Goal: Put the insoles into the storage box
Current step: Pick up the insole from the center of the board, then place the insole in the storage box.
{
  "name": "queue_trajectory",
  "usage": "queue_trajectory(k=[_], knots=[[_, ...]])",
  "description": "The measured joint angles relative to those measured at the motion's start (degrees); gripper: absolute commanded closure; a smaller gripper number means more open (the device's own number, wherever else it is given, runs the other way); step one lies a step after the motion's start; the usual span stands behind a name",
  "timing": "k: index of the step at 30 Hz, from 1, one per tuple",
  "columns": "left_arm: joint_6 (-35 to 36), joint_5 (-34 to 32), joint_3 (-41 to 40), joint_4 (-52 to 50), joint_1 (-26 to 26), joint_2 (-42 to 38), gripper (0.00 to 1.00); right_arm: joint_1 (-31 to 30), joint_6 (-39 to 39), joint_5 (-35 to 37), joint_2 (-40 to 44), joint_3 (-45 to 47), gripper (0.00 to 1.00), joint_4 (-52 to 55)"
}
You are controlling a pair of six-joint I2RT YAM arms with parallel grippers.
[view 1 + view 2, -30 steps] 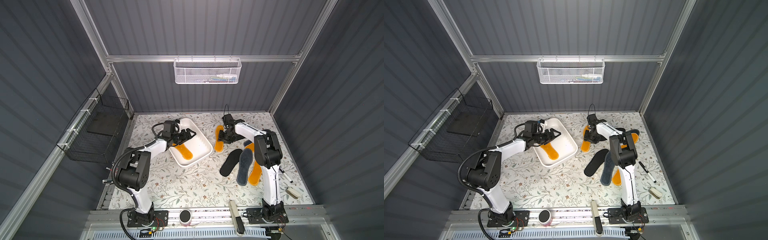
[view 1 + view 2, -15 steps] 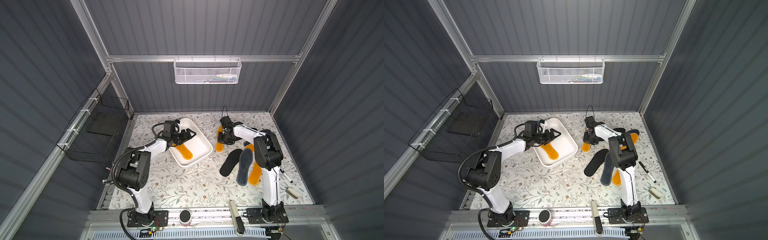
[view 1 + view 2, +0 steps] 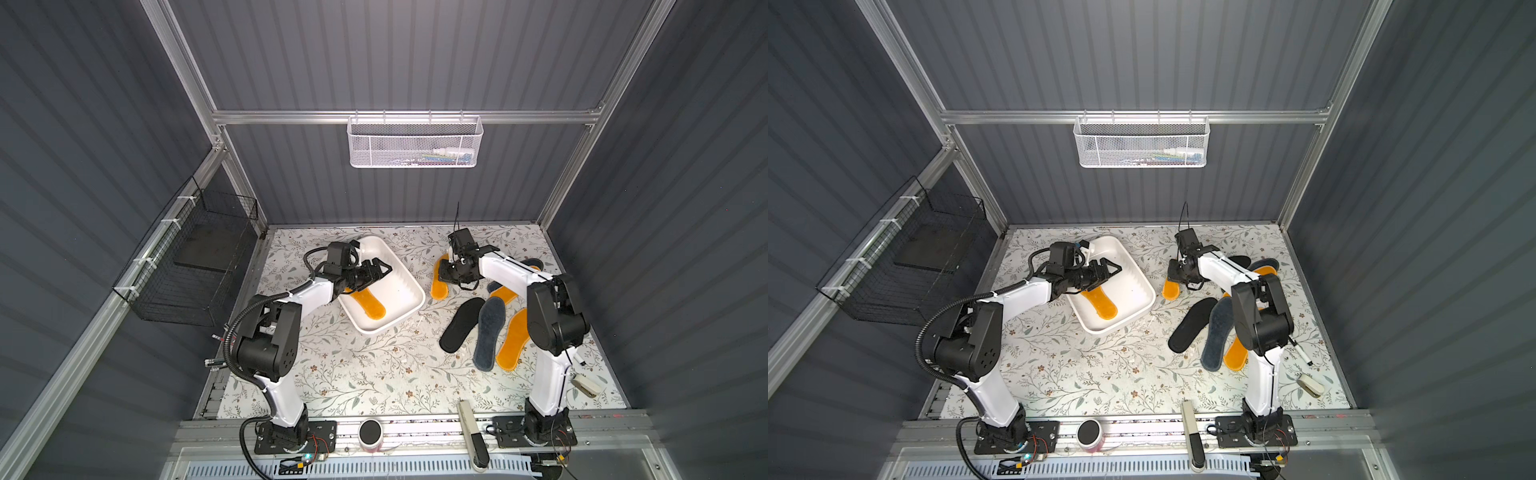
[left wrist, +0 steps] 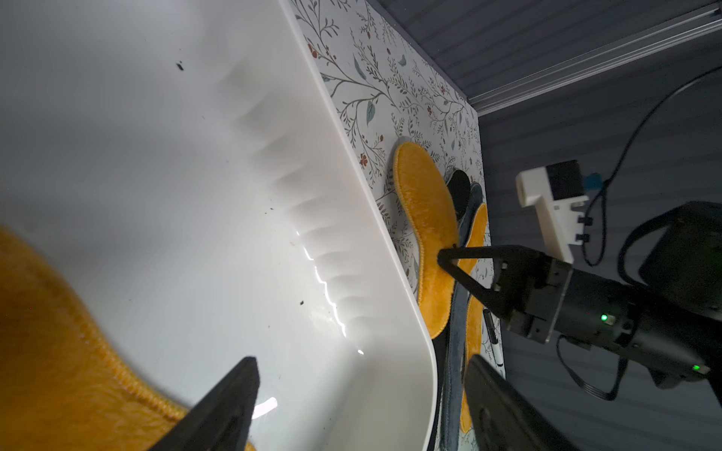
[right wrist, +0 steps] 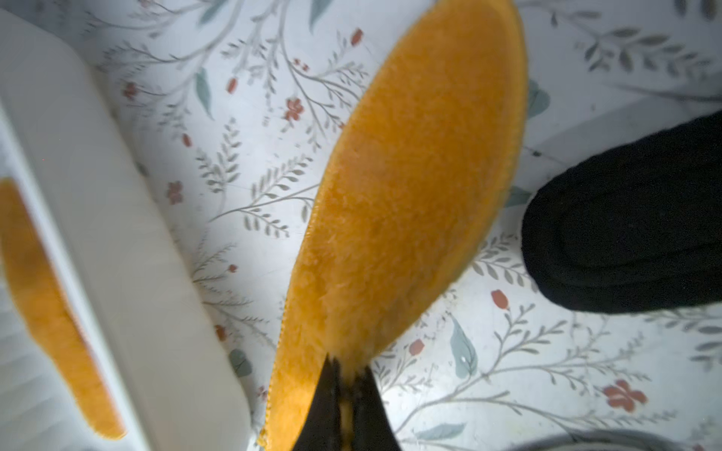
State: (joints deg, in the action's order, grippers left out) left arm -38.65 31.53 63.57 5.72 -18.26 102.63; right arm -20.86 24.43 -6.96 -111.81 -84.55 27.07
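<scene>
The white storage box (image 3: 409,308) (image 3: 1144,305) sits left of centre on the floral mat, with one orange insole (image 3: 370,305) (image 3: 1100,303) lying in it. My left gripper (image 3: 384,268) (image 4: 359,390) hovers open over the box with nothing between its fingers. Just right of the box, my right gripper (image 3: 449,274) (image 5: 345,367) is shut on the edge of a second orange insole (image 3: 439,287) (image 5: 410,175). On the mat further right lie a black insole (image 3: 461,318), a grey-blue insole (image 3: 488,332) and an orange insole (image 3: 513,338), with more partly hidden under the right arm.
A white mesh basket (image 3: 415,141) hangs on the back wall and a black wire basket (image 3: 195,266) on the left wall. A pen (image 3: 1302,353) and a small white object (image 3: 586,384) lie near the mat's right front corner. A long tool (image 3: 469,424) rests on the front rail.
My right gripper has shut on the orange insole beside the box and risen slightly. The left arm has stayed where it was, open.
</scene>
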Motion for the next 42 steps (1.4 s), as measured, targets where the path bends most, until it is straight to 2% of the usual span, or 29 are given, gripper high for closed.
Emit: queue_trajectory(k=[9, 16, 27, 35, 42], knots=[[0.0, 0.0, 0.0, -0.2, 0.0, 0.0, 0.16, -0.2, -7.6, -4.9, 11.0, 0.8, 0.97, -1.9], [-1.1, 1.8, -1.2, 2.4, 0.4, 0.0, 0.19, -2.7, -13.7, -9.0, 13.3, 1.7, 0.98, -2.5], [-1.4, 1.9, -4.3, 3.3, 3.2, -2.8, 0.19, -10.8, -19.9, -13.4, 7.5, -2.3, 0.97, -1.2], [-1.4, 1.0, -5.6, 3.3, 4.7, -4.7, 0.20, -15.2, -21.5, -13.1, 0.3, -8.2, 0.97, 1.7], [-1.4, 0.4, -7.5, 2.4, 6.6, -6.9, 0.20, -16.6, -22.1, -10.5, -5.0, -13.0, 0.96, 4.6]])
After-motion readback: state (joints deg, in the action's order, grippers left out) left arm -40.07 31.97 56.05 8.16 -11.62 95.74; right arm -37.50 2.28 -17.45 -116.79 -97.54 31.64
